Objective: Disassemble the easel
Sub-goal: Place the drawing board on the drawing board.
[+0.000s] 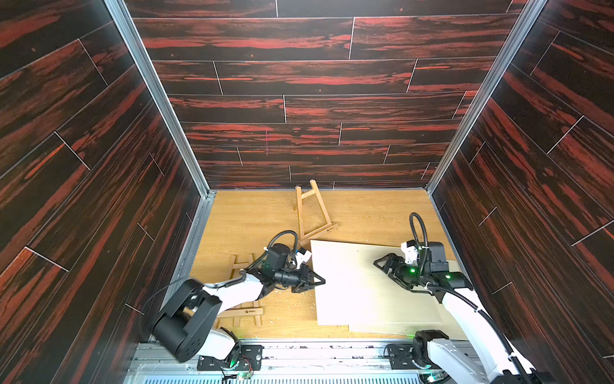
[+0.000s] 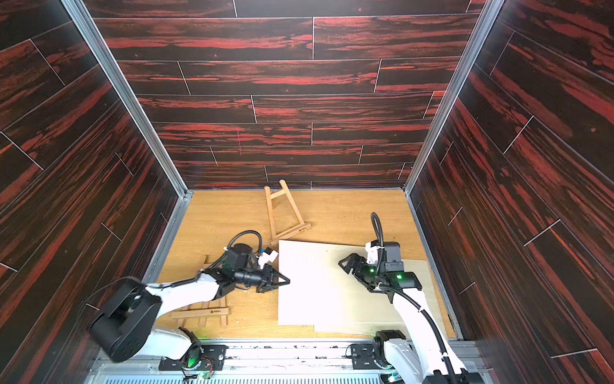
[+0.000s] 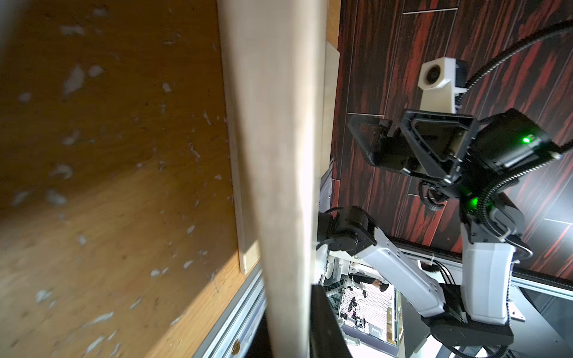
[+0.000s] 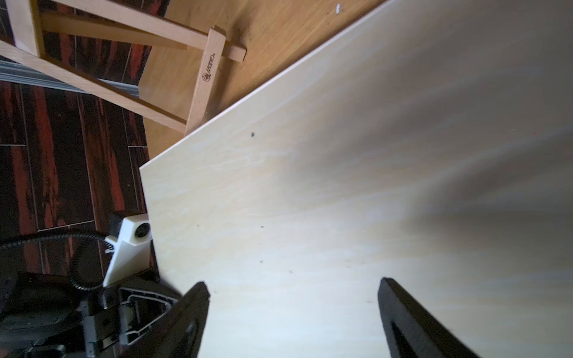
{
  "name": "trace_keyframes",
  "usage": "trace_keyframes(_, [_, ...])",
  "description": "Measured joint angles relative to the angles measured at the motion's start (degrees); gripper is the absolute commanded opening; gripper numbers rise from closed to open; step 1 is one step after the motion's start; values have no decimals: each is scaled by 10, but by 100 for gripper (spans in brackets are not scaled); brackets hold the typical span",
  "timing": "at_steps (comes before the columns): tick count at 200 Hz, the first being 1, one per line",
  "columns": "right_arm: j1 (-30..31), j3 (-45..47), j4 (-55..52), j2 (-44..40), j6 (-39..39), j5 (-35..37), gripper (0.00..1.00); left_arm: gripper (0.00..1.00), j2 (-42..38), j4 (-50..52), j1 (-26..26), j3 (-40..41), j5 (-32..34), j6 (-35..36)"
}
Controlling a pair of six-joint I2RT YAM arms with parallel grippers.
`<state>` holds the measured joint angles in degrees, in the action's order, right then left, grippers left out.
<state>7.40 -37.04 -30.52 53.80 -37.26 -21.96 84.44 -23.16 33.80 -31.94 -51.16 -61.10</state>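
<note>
Left wrist view looks along the pale thin plywood board [image 3: 279, 155] almost edge-on, raised a little off the second pale board [image 2: 345, 329] under it. In a top view the left gripper [image 1: 319, 282] is pinched tight on this upper sheet's left edge. The right gripper [image 4: 294, 310] hangs just above the sheet's face, jaws wide apart and holding nothing. The small beechwood A-frame easel [image 1: 314, 212] stands upright toward the back wall. Its ledge bar is close to the board's far corner, though I cannot tell whether they touch. The step looks like carrying the sheet clear of the easel. It would be done best by keeping the pinch deep and the sheet low and level, drawing it away from the ledge so the corner does not tip the frame. The free gripper could steady the far side, since one edge grip will let the sheet droop. The board is smooth, matt, faintly grained and probably flexible. The easel is square-section bare wood with a stamped logo. A flat wooden easel frame [image 1: 246, 312] lies under the left arm on the oak-grain tabletop [image 1: 252, 212], which is littered with pale flecks [image 3: 71, 80].
</note>
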Motion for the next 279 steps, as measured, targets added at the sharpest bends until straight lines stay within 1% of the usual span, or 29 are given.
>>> trace_keyframes(66, [21, -11, 21, 2, -13, -1, 88, 0, 94, -98, 54, -32, 17, -35])
trace_keyframes(140, [22, -10, 16, -43, -17, 0, 89, 0, 221, -187, 95, -98, 12, -60])
trace_keyframes(177, [22, -10, 8, -55, -17, 1, 89, 0, 248, -213, 109, -113, 16, -71])
trace_keyframes(229, [22, -7, 8, -56, -17, 1, 89, 0, 284, -219, 119, -150, 16, -77])
trace_keyframes(279, [22, -7, 11, -54, -17, 1, 89, 0, 292, -224, 124, -155, 17, -80])
